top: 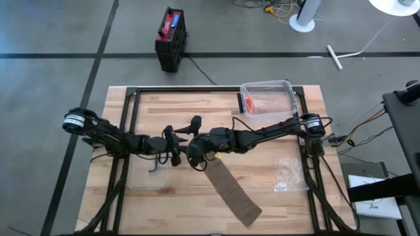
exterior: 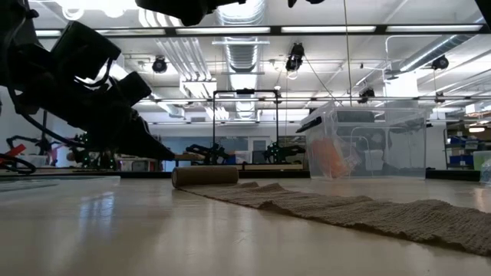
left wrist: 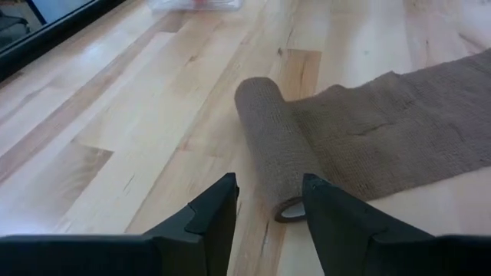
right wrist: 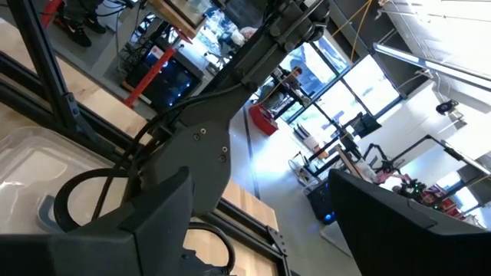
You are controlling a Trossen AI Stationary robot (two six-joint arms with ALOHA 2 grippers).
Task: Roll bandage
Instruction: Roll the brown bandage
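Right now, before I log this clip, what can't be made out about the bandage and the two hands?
- Bandage roll: in the high view both arms cover it; only the unrolled strip shows.
- Left hand: open beside the roll's end; contact unclear.
- Right hand: open, its view faces the room, so nothing shows what lies under it.
- Clear bin: orange contents too blurred to identify.
- Low view: strip's far end cut off by the edge.

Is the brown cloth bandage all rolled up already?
No, only one end of the brown cloth bandage is wound into a roll; a long strip lies flat on the wooden table.
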